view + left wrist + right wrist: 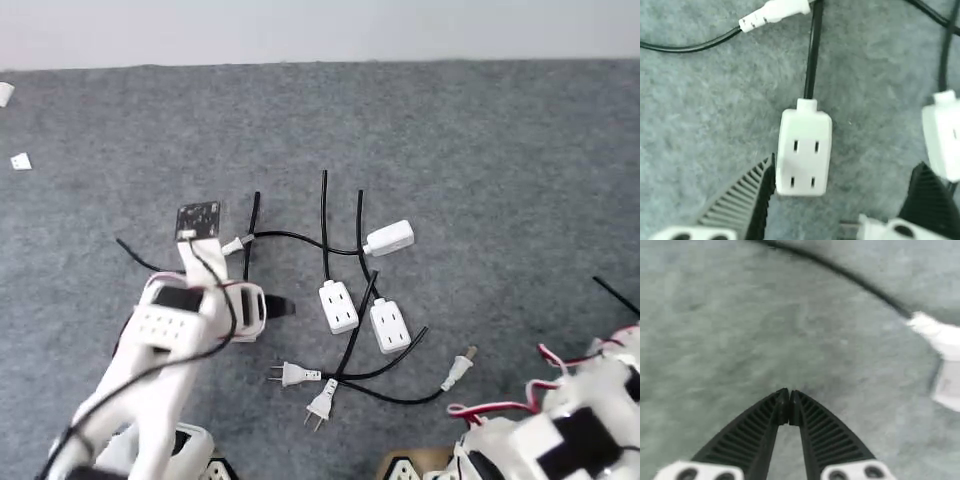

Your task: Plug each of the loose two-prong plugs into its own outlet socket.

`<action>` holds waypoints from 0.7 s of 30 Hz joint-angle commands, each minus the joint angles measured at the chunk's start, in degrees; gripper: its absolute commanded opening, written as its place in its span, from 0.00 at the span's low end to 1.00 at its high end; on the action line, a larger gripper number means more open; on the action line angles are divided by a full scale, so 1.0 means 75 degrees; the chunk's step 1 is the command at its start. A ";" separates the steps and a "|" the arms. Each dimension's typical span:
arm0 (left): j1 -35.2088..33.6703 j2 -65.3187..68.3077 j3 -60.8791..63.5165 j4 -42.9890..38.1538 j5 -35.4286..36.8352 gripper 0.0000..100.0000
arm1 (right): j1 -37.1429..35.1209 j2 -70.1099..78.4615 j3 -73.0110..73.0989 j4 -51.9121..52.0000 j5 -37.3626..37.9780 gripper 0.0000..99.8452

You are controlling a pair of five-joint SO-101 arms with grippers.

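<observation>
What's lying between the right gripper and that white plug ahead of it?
Nothing is in the way. The right wrist view shows bare grey carpet between the shut right gripper and the white plug.

I can read no text, number or sign on anything from here. The white plug (932,332) at the right edge of the right wrist view is too blurred to show me any print. The dark board (198,220) left of centre in the high view is too small to make out.
</observation>
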 commanded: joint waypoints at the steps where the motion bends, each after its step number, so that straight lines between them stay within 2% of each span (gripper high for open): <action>1: -0.0059 -0.1618 0.0592 0.0082 -0.0457 0.39 | -0.0592 -0.1190 -0.0059 0.1225 -0.0399 0.02; 6: -0.0680 -0.3247 0.1026 0.0527 -0.0750 0.39 | -0.1752 -0.3335 0.0645 0.2749 -0.1067 0.02; 9: -0.1254 -0.3856 0.1026 0.0750 -0.0750 0.39 | -0.2866 -0.4859 0.1301 0.3616 -0.1301 0.02; 13: -0.1594 -0.3927 0.1073 0.0797 -0.0750 0.39 | -0.4413 -0.6898 0.2157 0.4378 -0.1958 0.02; 17: -0.1606 -0.3716 0.1073 0.0762 -0.0750 0.39 | -0.5339 -0.8504 0.2602 0.4812 -0.2344 0.02; 21: -0.1618 -0.3411 0.1073 0.0621 -0.0750 0.39 | -0.6277 -0.8856 0.2590 0.5257 -0.2379 0.10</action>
